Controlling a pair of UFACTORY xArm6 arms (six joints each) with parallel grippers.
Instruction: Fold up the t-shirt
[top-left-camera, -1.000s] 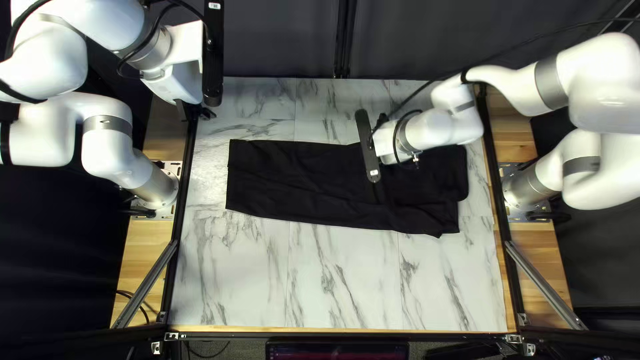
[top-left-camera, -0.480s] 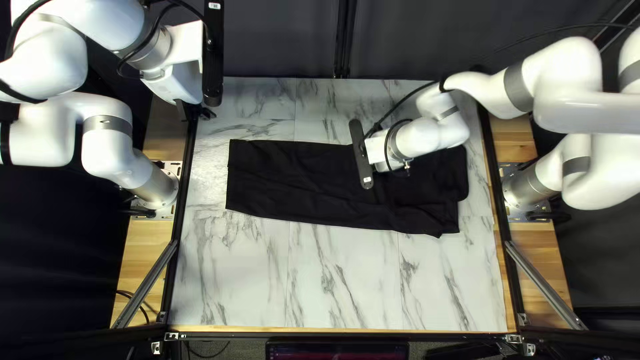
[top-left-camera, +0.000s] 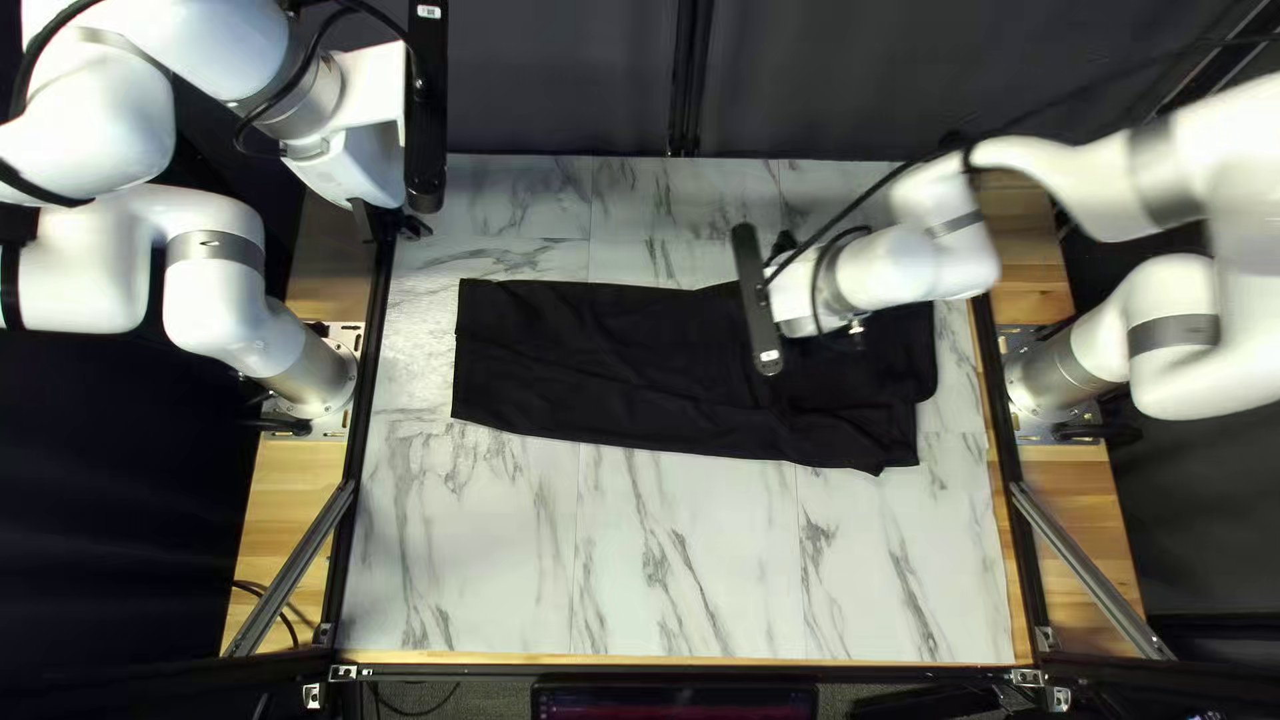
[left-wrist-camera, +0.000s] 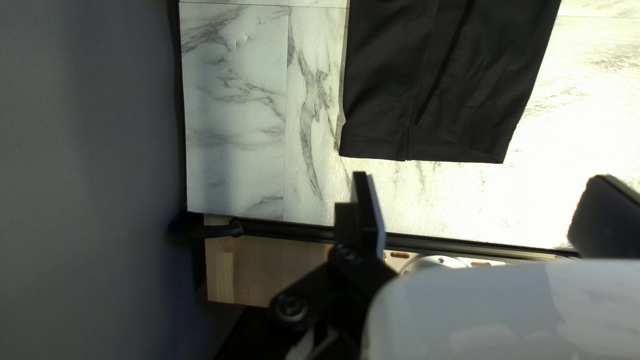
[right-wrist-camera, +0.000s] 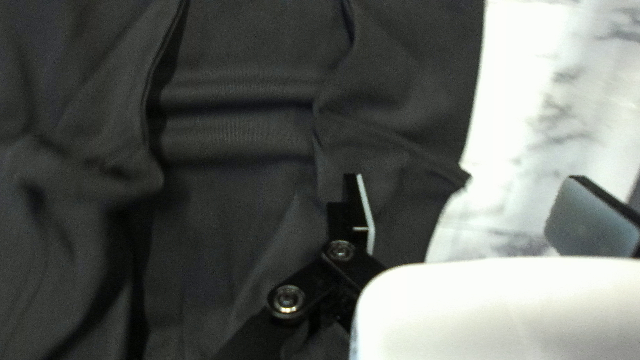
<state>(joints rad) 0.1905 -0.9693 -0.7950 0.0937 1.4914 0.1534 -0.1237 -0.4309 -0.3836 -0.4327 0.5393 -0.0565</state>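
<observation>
Item: t-shirt of black cloth (top-left-camera: 600,354), laid flat in a long narrow strip on the white, grey-veined tabletop (top-left-camera: 667,560), toward the far side. Long axis: side to side in the top left view, slanting slightly toward the near edge at the right.

Item: right gripper, black, two parallel fingers on black links (right-wrist-camera: 465,179). Spread wide, with nothing pinched; t-shirt below, one finger over cloth, the other out beyond the cloth's edge. Nearer of the pair, above the right-hand half of the strip. Contact with cloth: impossible to tell.

Item: left gripper, black, same pattern (left-wrist-camera: 481,176). Also spread and without cloth; t-shirt ahead, well apart, long axis running away from the fingers.

Orientation: straight, even end toward the base of the white left arm (top-left-camera: 314,374), probably the hem; bulkier, uneven end toward the base of the white right arm (top-left-camera: 1060,367), probably shoulders and sleeves.

Stage, by judgement: lengthwise folding largely done, crosswise fold outstanding. Likely need: grip across the bulky end, all layers together. Risk: only the top layer caught.
</observation>
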